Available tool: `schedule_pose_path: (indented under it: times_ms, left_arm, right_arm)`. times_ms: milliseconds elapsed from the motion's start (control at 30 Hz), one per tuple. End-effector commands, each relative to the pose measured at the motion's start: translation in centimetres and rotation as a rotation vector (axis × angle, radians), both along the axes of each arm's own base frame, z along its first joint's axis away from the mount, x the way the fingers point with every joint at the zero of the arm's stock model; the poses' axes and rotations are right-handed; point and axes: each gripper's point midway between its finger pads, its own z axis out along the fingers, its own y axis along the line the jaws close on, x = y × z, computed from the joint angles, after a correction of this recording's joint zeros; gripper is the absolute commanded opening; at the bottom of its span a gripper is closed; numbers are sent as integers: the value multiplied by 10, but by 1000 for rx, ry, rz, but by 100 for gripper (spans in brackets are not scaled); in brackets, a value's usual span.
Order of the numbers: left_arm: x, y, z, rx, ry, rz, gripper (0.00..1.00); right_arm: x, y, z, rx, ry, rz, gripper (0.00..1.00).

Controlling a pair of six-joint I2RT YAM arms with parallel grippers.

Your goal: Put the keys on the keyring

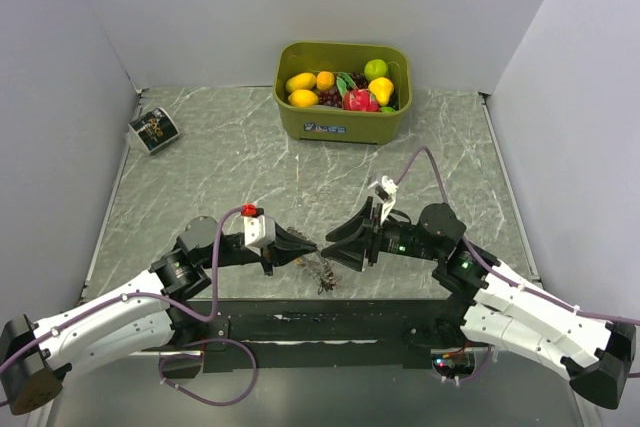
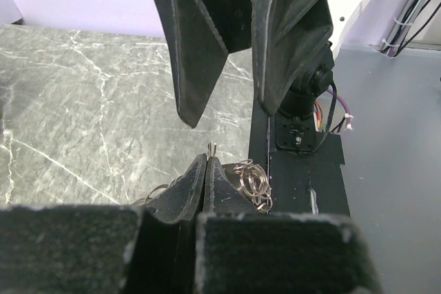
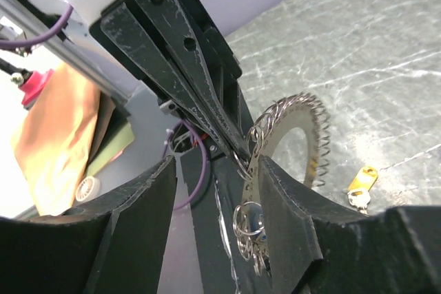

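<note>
We see a grey-green marbled surface (image 1: 200, 167) walled in on three sides by pale panels. At its far edge stands an olive-green bin (image 1: 345, 129) filled with toy fruit (image 1: 361, 99), and a small dark printed packet (image 1: 155, 130) lies well apart at the far left. The two arms reach in from the near edge and meet nose to nose over the front middle of the surface, just above the black strip where their bases are fixed. The left end effector (image 2: 207, 163) has its two black fingers pressed together, pinching the wire of the keyring (image 3: 322, 129), a thin grey coil-like loop that stands up from those tips and hangs down beside them. The right end effector (image 3: 217, 170) faces it with its fingers apart, one on each side of the left fingertips, and we see it gripping nothing. A cluster of small split rings (image 3: 249, 222) dangles from the loop just below the pinch. One of the keys (image 3: 361, 182), with a yellow head, lies on the surface just beside the loop; we cannot tell whether it touches the coil.
</note>
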Motion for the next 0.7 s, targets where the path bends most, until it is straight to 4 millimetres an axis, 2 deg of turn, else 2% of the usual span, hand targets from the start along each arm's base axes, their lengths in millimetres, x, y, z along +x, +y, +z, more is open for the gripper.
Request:
schedule_pose_path:
  times_ms: [0,667]
  left_arm:
    - [-4,2,25,-86,-71,-7,1]
    - [-8,-1,38,-126,-82,-43,1]
  right_arm:
    - [-2,3,8,34,-65,30,57]
    - [3,6,-10,-5,-69,25,56]
